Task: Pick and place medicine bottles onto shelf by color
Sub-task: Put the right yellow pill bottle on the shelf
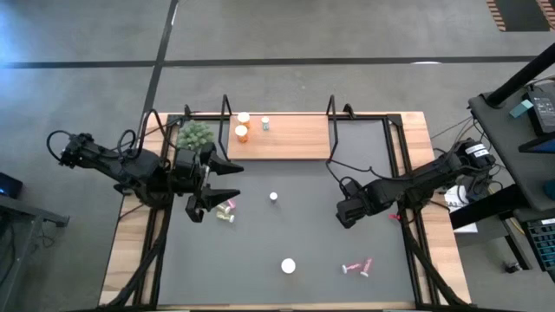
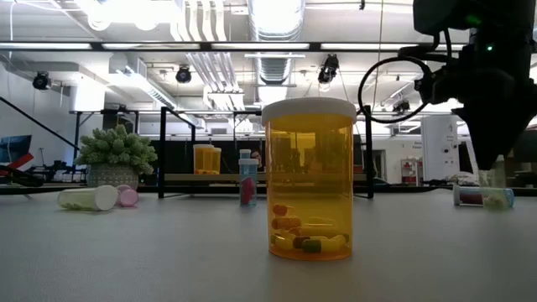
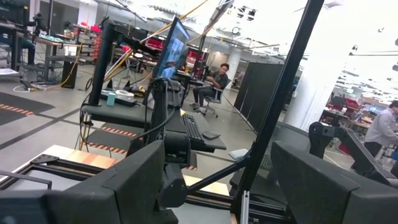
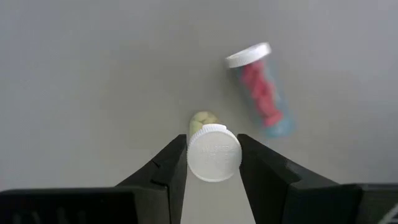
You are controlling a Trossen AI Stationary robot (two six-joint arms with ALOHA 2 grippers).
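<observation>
White-capped yellow-green bottle [image 4: 211,146] upright on dark grey mat [image 1: 260,251], right of centre, between fingers [image 4: 168,168] of right gripper [image 4: 212,163]; jaws narrowed onto cap, contact likely, firm hold not certain

Blue-tinted bottle of red pills [image 4: 261,90] lies near, apart

Left gripper [image 1: 212,192] waits open, empty, over mat's left side

Light wooden shelf [image 1: 295,139] at far edge, orange bottles [image 1: 243,126] on left part

Risk: grip high on smooth cap, bottle may slip or tip during lift; swing could knock lying bottle
</observation>
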